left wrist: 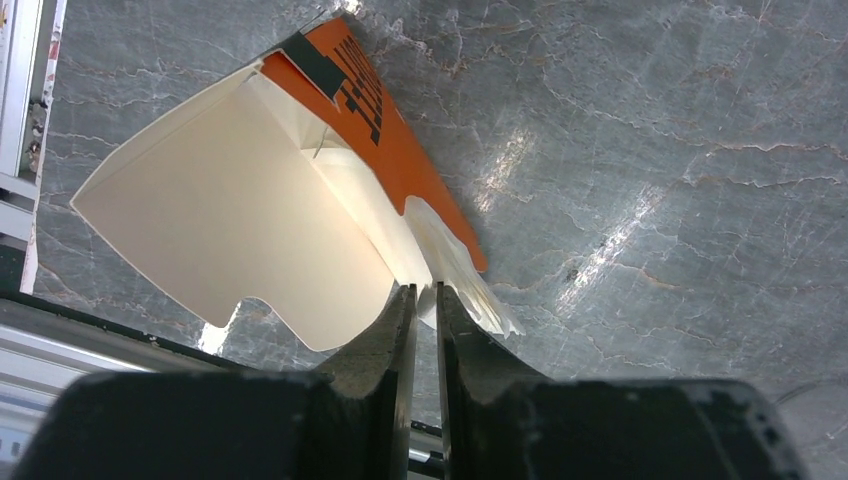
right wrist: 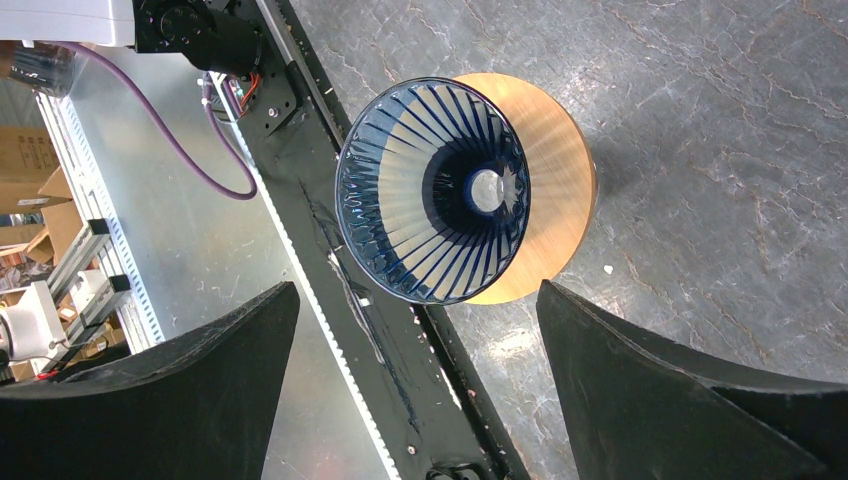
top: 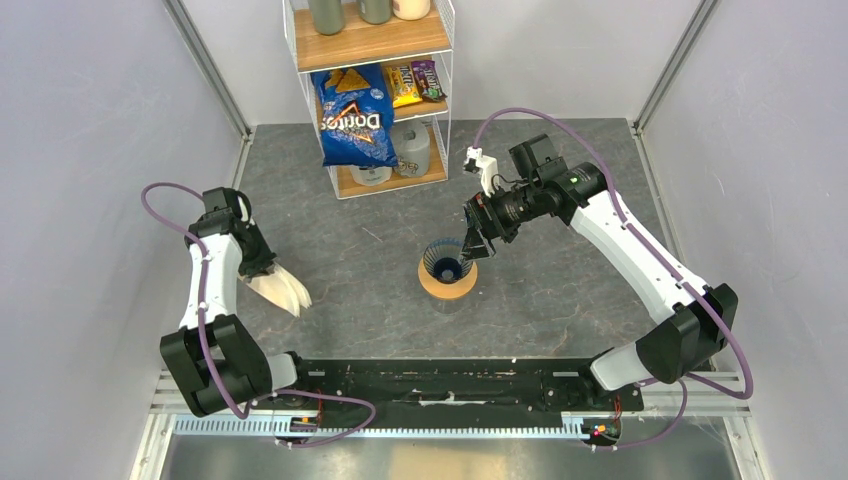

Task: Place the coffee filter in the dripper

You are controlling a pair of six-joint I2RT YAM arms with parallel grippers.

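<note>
One dripper, one wooden ring, one filter pack.

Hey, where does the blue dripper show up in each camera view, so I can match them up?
Top external: the dripper stands near the middle of the table.
Left wrist: not in it.
Right wrist: the dripper is at upper centre, its mouth toward the camera.
Shared landmark: the wooden ring under it, in the top and right wrist views; the grey marbled tabletop shows in all three.
</note>
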